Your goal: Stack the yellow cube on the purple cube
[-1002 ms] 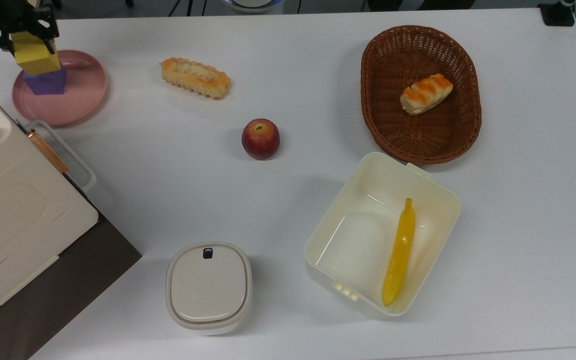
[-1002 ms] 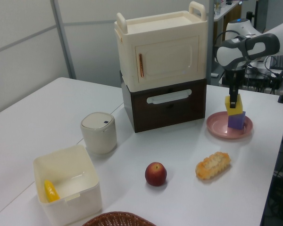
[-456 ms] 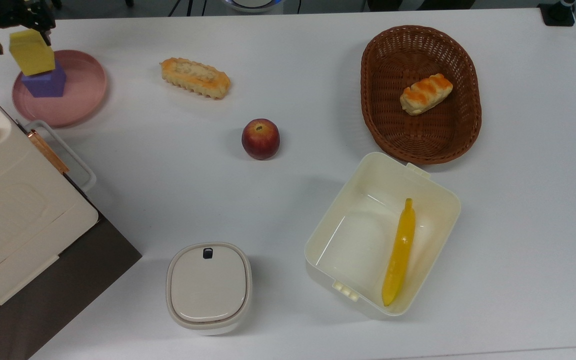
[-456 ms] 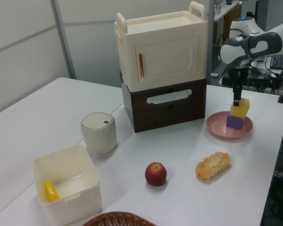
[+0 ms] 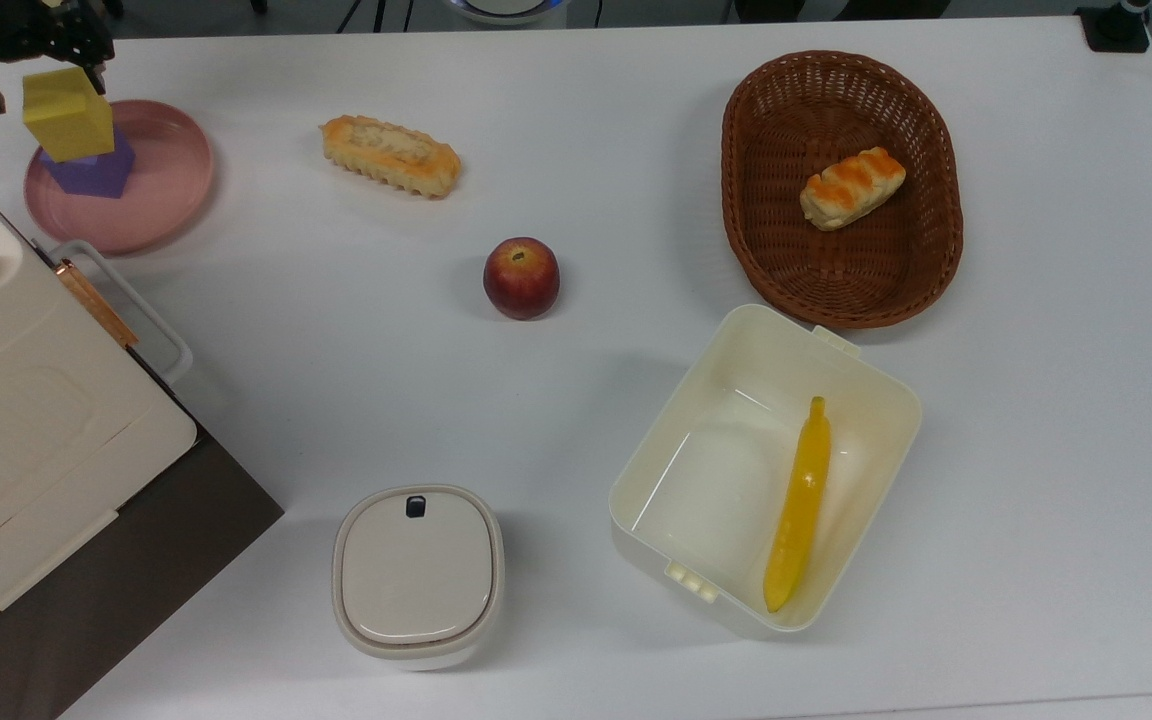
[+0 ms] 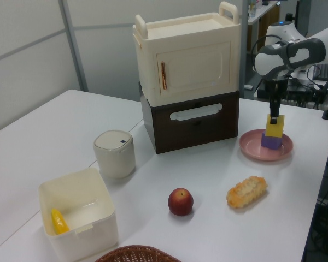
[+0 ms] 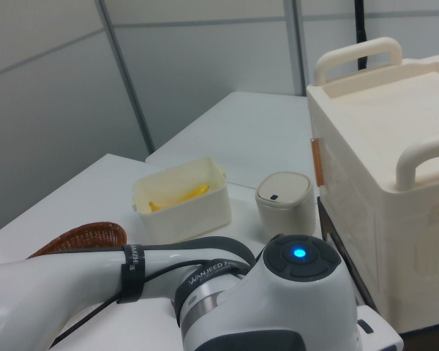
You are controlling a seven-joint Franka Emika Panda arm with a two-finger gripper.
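The yellow cube (image 5: 67,117) (image 6: 274,126) stands upright on the purple cube (image 5: 98,174) (image 6: 271,143). Both sit on a pink plate (image 5: 161,190) at the top view's upper left. My gripper (image 5: 43,82) (image 6: 274,117) hangs over the stack with its fingers down beside the yellow cube's upper part. In the top view a small gap separates the left finger from the cube, so the gripper looks open. In the left view one black finger overlaps the cube's top face.
A cream cabinet on a brown base (image 5: 26,440) (image 6: 188,82) stands close to the plate. Also on the table: a bread (image 5: 391,155), an apple (image 5: 521,277), a basket (image 5: 766,250) holding a pastry, a cream box (image 5: 696,440) with a banana (image 5: 799,505), and a lidded container (image 5: 418,572).
The yellow cube was in the gripper's grasp, then tilted on the purple cube. Now it rests upright there, and the gripper has risen slightly and stands apart from it.
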